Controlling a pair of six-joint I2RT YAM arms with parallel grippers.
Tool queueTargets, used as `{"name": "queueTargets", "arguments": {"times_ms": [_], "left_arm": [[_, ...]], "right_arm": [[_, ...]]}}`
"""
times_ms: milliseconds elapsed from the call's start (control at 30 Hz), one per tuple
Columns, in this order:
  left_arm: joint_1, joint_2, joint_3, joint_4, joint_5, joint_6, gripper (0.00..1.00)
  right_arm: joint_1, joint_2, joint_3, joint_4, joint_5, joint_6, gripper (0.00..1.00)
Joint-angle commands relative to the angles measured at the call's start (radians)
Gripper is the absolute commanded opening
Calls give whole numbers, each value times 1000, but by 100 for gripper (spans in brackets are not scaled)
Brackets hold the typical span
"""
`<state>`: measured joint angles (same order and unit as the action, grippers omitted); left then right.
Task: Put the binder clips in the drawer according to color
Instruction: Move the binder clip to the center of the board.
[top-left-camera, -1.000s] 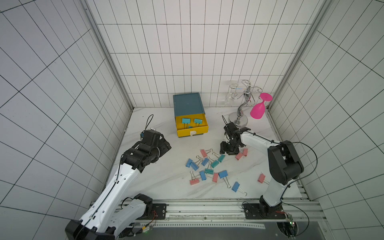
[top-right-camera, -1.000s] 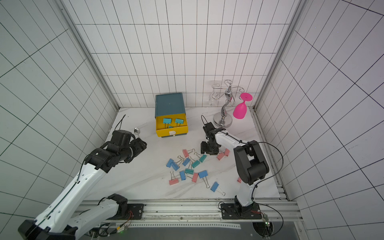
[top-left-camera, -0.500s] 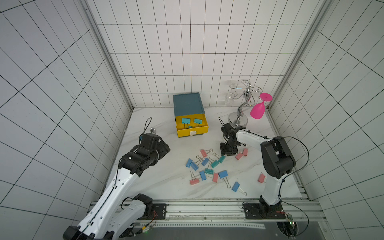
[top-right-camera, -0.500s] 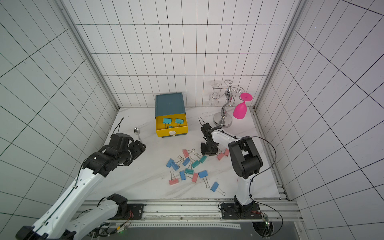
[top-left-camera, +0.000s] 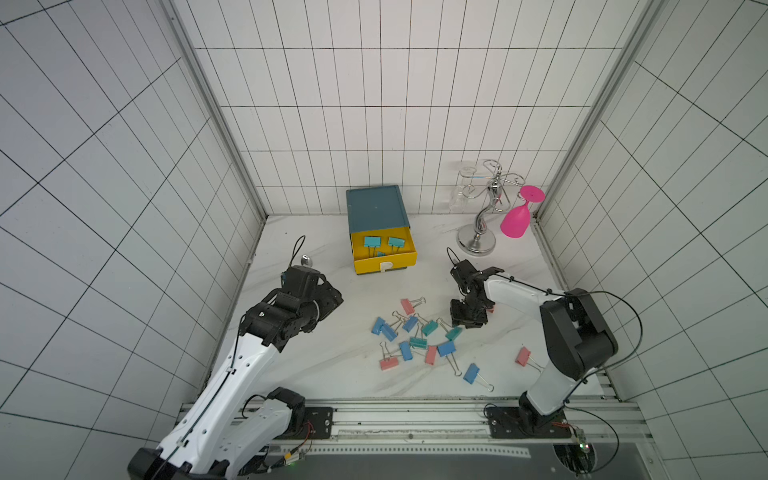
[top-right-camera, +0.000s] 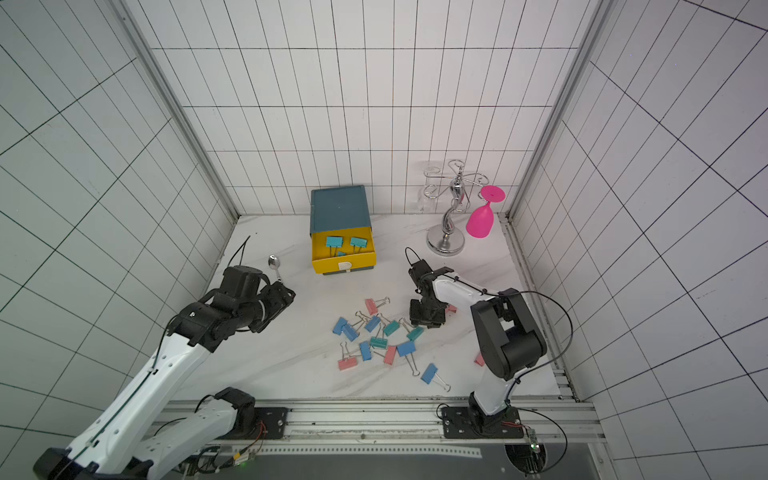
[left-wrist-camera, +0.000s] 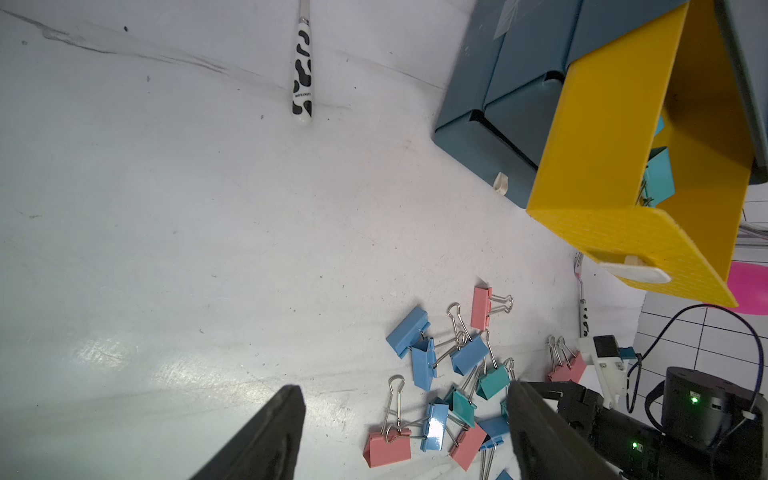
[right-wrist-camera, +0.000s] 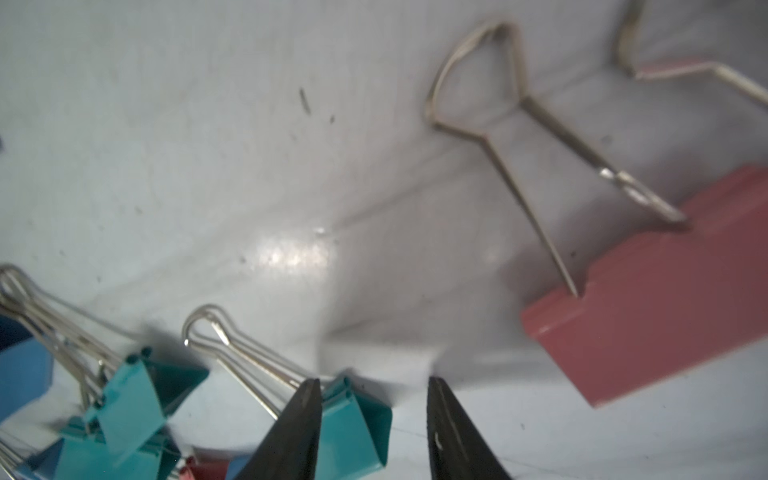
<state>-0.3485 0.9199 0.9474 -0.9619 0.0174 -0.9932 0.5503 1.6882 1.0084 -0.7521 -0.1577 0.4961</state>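
Several teal, blue and salmon-pink binder clips (top-left-camera: 415, 338) (top-right-camera: 376, 338) lie in a loose pile mid-table. The yellow drawer (top-left-camera: 384, 264) (top-right-camera: 345, 266) stands pulled out of its blue-grey cabinet (top-left-camera: 376, 205), and teal clips (top-left-camera: 372, 242) lie inside it. My right gripper (top-left-camera: 467, 323) (right-wrist-camera: 373, 380) points down at the pile's right edge. It is open, with a teal clip (right-wrist-camera: 357, 424) (top-left-camera: 454, 333) between its fingers, against one finger and clear of the other. A pink clip (right-wrist-camera: 648, 307) lies beside it. My left gripper (top-left-camera: 332, 297) (left-wrist-camera: 403, 395) hangs open and empty left of the pile.
A chrome glass rack (top-left-camera: 478, 241) with a hanging pink glass (top-left-camera: 517, 216) stands at the back right. A spoon (top-right-camera: 274, 266) with a cow-patterned handle (left-wrist-camera: 302, 75) lies left of the drawer. Single pink (top-left-camera: 523, 356) and blue (top-left-camera: 471, 372) clips lie toward the front right.
My right gripper has come down toward the front onto the teal clip, and its jaws narrowed, then widened again. The left arm drifted slightly toward the front.
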Motion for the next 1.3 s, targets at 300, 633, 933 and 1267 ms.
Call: {"name": "queueTargets", "arguments": {"times_ms": [300,633,933,1267], "left_arm": [[-6,-94,-33,-30,9,-31,80],[-6,-154,-69,-43,9,-56,80],[-6,-152,-67,-41,7,-47,80],[-4,-129,-52,-38,12,-30,80]], "right_arm": [[49,-87,-47,-24,-5,-46,71],[105,39,38,-84,140,-65,78],[82,158,131,-139,228,-41,71],[27,121,133,-104,147,-38,71]]}}
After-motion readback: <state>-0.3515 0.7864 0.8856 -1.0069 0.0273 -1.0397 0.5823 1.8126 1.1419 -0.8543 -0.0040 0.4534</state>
